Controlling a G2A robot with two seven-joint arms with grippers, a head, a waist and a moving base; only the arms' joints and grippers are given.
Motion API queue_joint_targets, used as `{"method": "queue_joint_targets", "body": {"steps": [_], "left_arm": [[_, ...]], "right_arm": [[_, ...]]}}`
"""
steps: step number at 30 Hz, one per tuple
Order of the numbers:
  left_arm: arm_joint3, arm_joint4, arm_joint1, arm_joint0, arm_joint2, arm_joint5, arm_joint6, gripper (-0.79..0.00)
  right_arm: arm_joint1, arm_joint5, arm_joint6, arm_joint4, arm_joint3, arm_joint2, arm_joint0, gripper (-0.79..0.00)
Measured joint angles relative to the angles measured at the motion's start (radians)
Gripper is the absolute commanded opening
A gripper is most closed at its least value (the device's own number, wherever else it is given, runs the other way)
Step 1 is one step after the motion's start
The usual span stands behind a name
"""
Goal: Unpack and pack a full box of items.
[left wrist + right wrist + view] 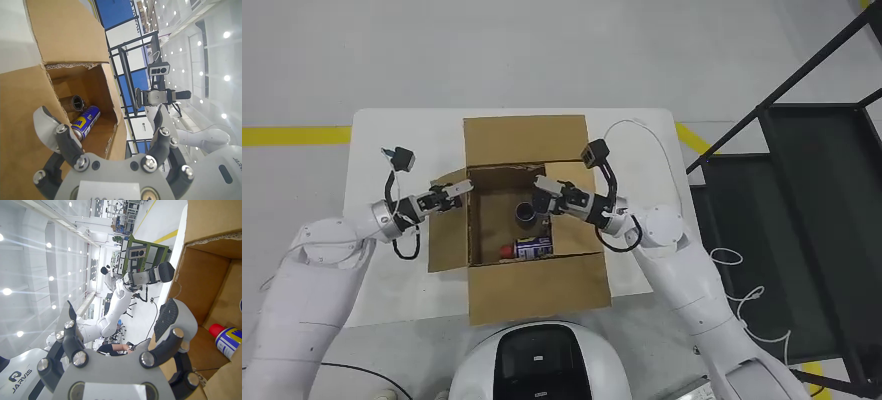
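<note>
Reading the top view, you have the cardboard box (pixel 537 290) in the middle of the frame with its flaps folded out. Two things lie on its floor: a dark cylinder (pixel 526 213) near the centre of the opening, and a blue spray can (pixel 534 247) lying flat along the lower wall, just below the cylinder (whether the two touch, I cannot tell). The can's long axis runs left to right across the frame, with the red cap toward the left. The right gripper (pixel 542 186) hangs over the upper right of the opening, just up and right of the cylinder. Its fingers are spread with nothing between them, and its wrist view shows the capped end of the can down in the box beyond one pad. The left gripper (pixel 456 194) sits at the box's left wall, also spread wide and empty. In its own wrist view the wall's edge stands between its fingers (pixel 44 123), with cylinder and can past it on the floor. So the right arm is nearer to both items, the cylinder closest. If you go for the can, I judge you'll want the fingers set across its short width, closing up-and-down in the frame. The lower wall close behind it looks to leave little room for the far finger.
</note>
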Motion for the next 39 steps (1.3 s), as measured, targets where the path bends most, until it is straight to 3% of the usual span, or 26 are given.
{"method": "queue_joint_targets", "body": {"steps": [7,12,17,21,27,33,39], "left_arm": [[0.003,-0.006,-0.011,-0.026,0.032,0.010,0.007,0.000],[-0.013,-0.035,-0.003,-0.018,-0.016,-0.016,0.002,0.000],[-0.112,-0.082,0.015,0.020,-0.096,-0.011,-0.038,0.000],[-0.191,-0.066,0.016,0.019,-0.095,0.028,-0.043,0.000],[-0.232,0.008,-0.008,-0.042,0.028,0.104,0.003,0.000],[-0.171,0.043,-0.051,-0.126,0.189,0.163,0.079,0.000],[-0.108,0.042,-0.084,-0.184,0.277,0.166,0.123,0.000]], "right_arm": [[0.007,0.012,0.003,0.014,0.006,0.016,-0.009,0.000],[0.023,0.048,0.106,0.045,0.002,0.051,-0.022,0.000],[0.046,0.081,0.218,0.100,-0.004,0.132,-0.065,0.000],[0.062,0.095,0.273,0.138,-0.010,0.194,-0.105,0.000],[0.079,0.091,0.322,0.189,-0.034,0.258,-0.161,0.000],[0.089,0.089,0.359,0.234,-0.032,0.282,-0.179,0.000],[0.091,0.100,0.394,0.283,-0.012,0.274,-0.170,0.000]]}}
